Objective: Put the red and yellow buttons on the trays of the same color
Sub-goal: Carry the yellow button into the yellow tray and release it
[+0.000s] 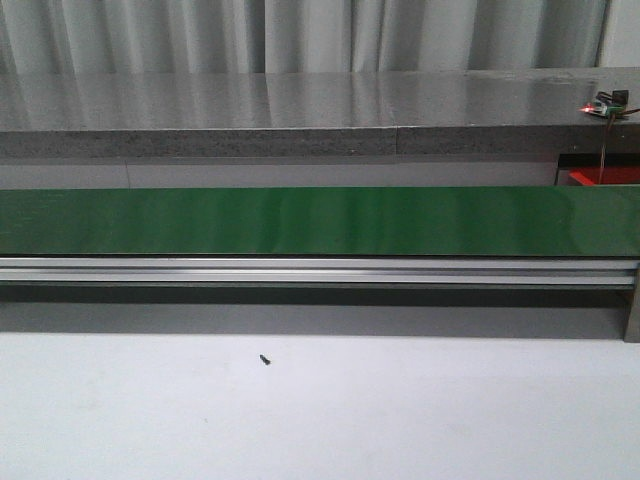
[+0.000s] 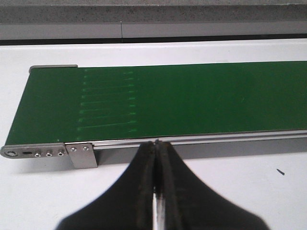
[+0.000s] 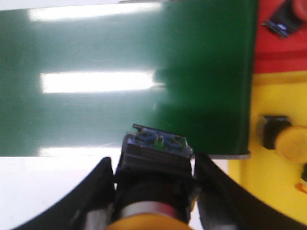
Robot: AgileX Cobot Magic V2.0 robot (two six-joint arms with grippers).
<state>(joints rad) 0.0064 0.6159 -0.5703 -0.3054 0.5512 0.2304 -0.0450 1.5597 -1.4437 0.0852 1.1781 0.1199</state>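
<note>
Long green conveyor belt [image 1: 320, 220] ran left to right across front view, aluminium side rail [image 1: 320, 270] along near edge, grey stone-like ledge [image 1: 300, 120] beyond. White tabletop [image 1: 400, 420] in foreground, small dark speck [image 1: 265, 359] on it. Sliver of red tray [image 1: 603, 177] seen at far right behind belt end. Small lit sensor board [image 1: 607, 105] on ledge at far right. No arm in front view

Left black gripper [image 2: 157, 158]: fingers pressed together, nothing between, hung over white tabletop just on near side of belt rail, close to belt's left end and silver end bracket [image 2: 81, 153]

Right black gripper [image 3: 153, 165]: fingers clamped on yellow-capped push button with black body and blue terminal block [image 3: 156, 153], held at belt edge near right end of conveyor. Yellow flat tray [image 3: 278, 187] just past belt end, second yellow push button [image 3: 285, 139] lying on its side on it. Red tray beside yellow one, another button's black and blue body [image 3: 283, 21] partly in view on it, red cap partly visible. Picture blurred, finer detail not readable
</note>
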